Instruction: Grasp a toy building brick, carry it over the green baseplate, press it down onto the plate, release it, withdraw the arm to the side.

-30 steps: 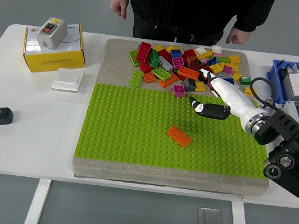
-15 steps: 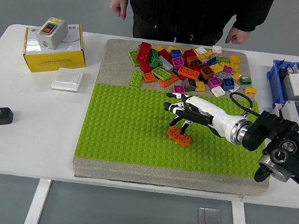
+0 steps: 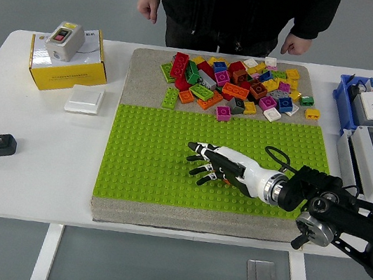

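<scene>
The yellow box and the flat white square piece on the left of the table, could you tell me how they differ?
The yellow box stands tall and carries a small grey device on top; the flat white square piece lies low on the table with nothing on it. The yellow box is clearly larger and sits farther back; the white piece lies in front of it. Both rest left of the green baseplate, untouched by the right hand.

Yellow box print (front face) illegible
</scene>
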